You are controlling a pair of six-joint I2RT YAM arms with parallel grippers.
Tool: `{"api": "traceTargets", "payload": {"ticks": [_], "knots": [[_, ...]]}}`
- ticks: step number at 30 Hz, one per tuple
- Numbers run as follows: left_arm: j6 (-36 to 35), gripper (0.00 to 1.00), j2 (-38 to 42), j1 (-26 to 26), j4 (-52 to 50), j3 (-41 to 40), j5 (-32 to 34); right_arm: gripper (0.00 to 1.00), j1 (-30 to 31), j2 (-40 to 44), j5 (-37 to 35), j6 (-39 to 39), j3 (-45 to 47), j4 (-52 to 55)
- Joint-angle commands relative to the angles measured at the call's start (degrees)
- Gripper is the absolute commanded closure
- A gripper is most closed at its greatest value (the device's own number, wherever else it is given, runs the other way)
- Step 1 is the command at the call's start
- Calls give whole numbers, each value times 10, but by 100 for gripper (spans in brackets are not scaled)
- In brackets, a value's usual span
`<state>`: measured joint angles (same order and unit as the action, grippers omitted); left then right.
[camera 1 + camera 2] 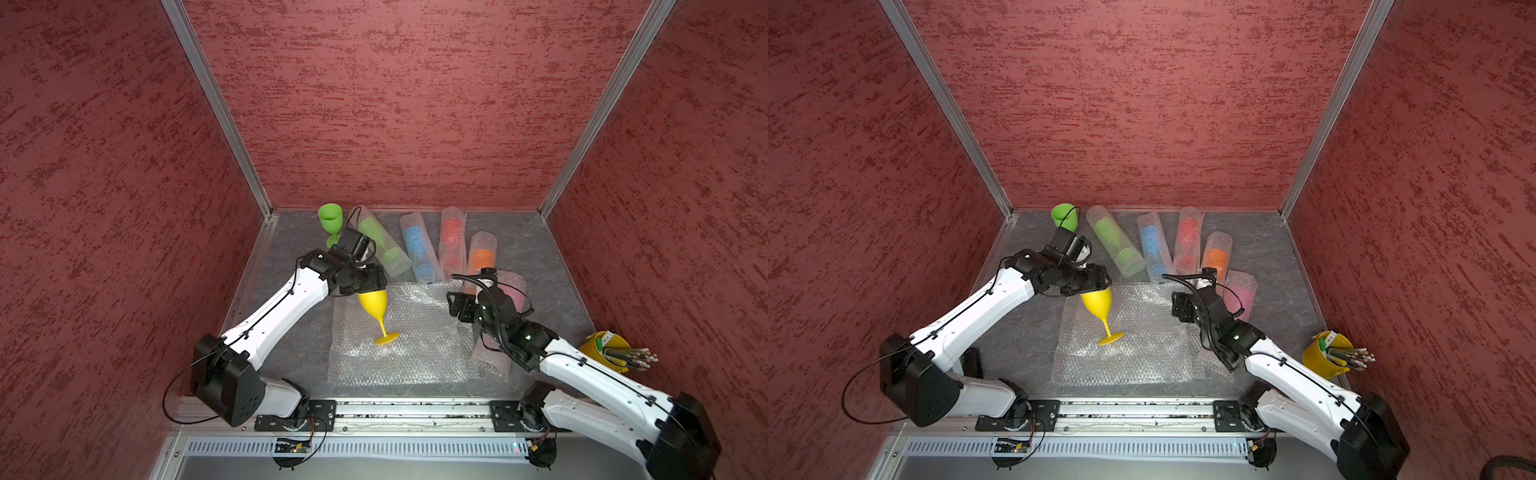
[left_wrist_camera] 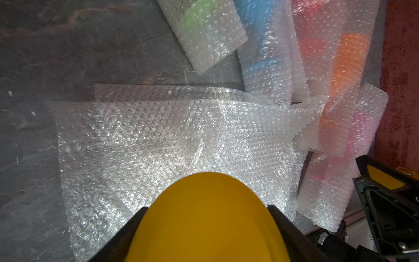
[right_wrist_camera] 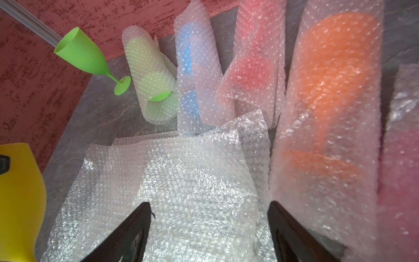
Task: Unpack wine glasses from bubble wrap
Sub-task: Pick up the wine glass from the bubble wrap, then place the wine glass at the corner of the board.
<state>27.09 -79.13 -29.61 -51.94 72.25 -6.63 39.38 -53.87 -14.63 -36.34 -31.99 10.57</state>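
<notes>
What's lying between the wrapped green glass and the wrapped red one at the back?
The bubble-wrapped blue goblet lies between the wrapped green goblet and the wrapped red goblet; both top views show it.

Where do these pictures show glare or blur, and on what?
Left wrist view: glare whitens the flat bubble wrap, and the near yellow goblet looks soft. Right wrist view: the wrapped orange goblet is blurred. Both top views: sharp overall.

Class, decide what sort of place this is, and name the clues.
Likely a lab robot cell: red panel walls in aluminium framing, two arms bolted to a front rail.
</notes>
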Motion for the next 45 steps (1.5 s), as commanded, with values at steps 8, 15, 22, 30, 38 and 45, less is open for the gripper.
{"api": "traceTargets", "payload": {"ticks": [8, 15, 22, 30, 38, 45], "knots": [[-138, 29, 122, 11, 257, -94, 166, 18, -3, 20, -15, 18, -6, -29], [-211, 31, 133, 55, 484, -175, 223, 18, -3, 18, -13, 27, -1, -45], [-270, 26, 81, 116, 641, -214, 276, 18, -3, 12, -9, 30, 16, -77], [-261, 26, -3, 215, 759, -223, 278, 18, -3, -15, -3, 40, 29, -112], [-264, 27, -127, 275, 815, -171, 288, 18, -3, -37, -7, 55, 32, -144], [-220, 27, -208, 318, 838, -132, 274, 17, -4, -55, -24, 69, 30, -165]]}}
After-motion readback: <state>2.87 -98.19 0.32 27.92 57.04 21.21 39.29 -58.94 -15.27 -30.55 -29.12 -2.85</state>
